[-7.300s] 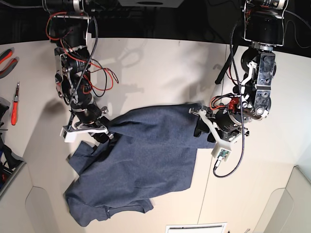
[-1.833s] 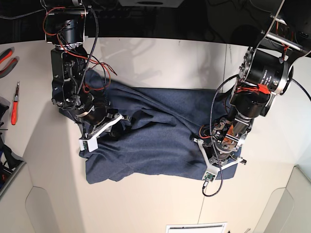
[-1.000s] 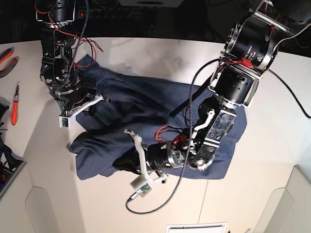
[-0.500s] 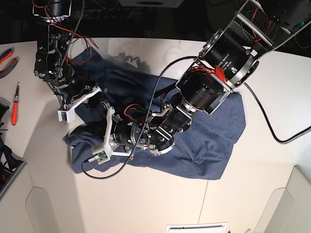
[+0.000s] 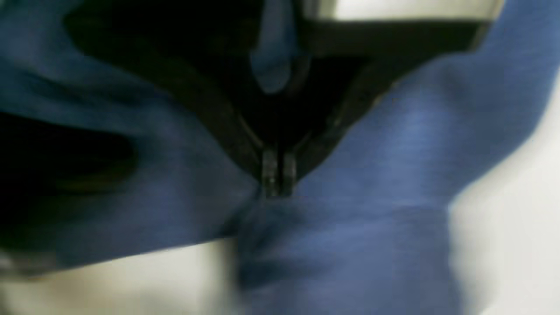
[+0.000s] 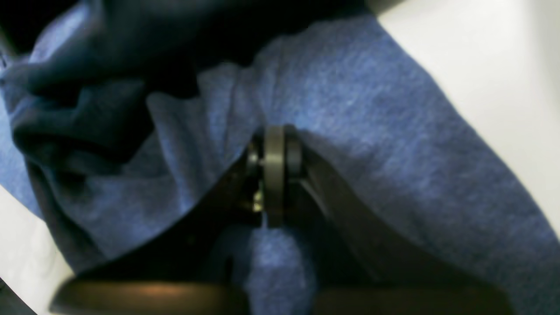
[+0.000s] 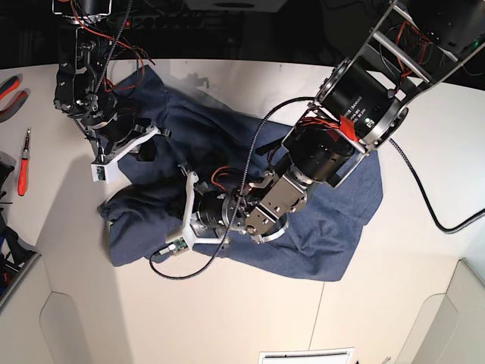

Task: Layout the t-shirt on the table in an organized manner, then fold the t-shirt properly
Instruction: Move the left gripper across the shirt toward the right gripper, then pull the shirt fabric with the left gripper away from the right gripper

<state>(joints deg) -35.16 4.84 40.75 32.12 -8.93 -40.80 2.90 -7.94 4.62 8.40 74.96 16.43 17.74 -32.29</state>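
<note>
Navy t-shirt (image 7: 318, 220) bunched across the table (image 7: 227, 318), long axis running from far left corner to near right. Left end effector (image 5: 278, 175) clamped on a fold, reached far across toward the shirt's left half. Right end effector (image 6: 273, 175) pinched shut on cloth at the far left corner. Next, probably: draw the two grips apart to spread the cloth flat.

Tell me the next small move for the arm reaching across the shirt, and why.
Probably draw the left gripper, shut on the t-shirt, back toward its own side: the cloth lies bunched under the arm, while the right gripper pins the far edge.
</note>
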